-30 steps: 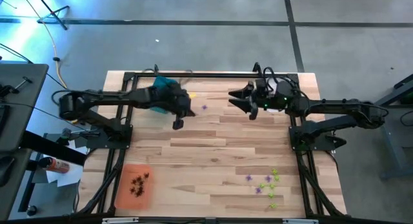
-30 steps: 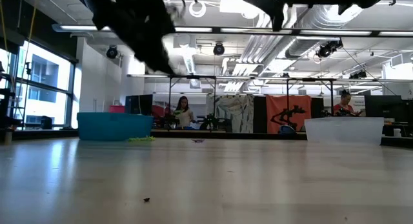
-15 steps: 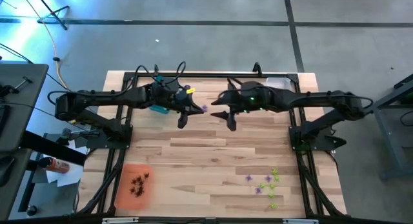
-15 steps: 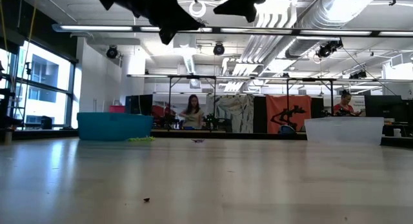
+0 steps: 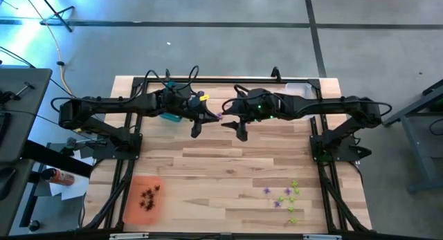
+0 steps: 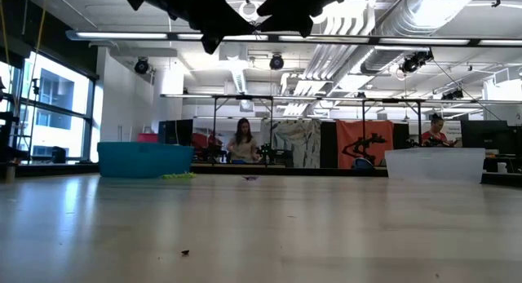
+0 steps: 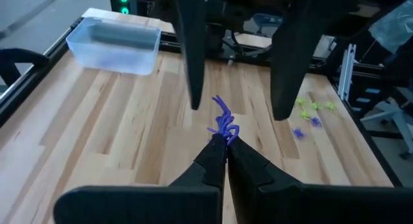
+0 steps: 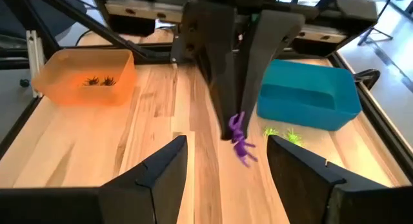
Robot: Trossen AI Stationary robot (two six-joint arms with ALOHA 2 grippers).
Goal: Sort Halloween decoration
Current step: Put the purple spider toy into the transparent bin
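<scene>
Purple trinket (image 7: 223, 123) pinched in left pincer (image 7: 225, 141), right pincer (image 8: 226, 161) agape beside it, fingertips in full view

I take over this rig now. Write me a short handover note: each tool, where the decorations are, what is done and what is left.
Left tool: shut on a purple decoration, held up above mid-table.
Right tool: open, facing the left one, its fingers on either side of that purple piece; looks like a handover.
Done: dark decorations lie in the orange tray.
Left: loose purple and green decorations on the table near the right arm's base; a few green decorations lie beside the teal tray. The clear tray looks empty.
</scene>
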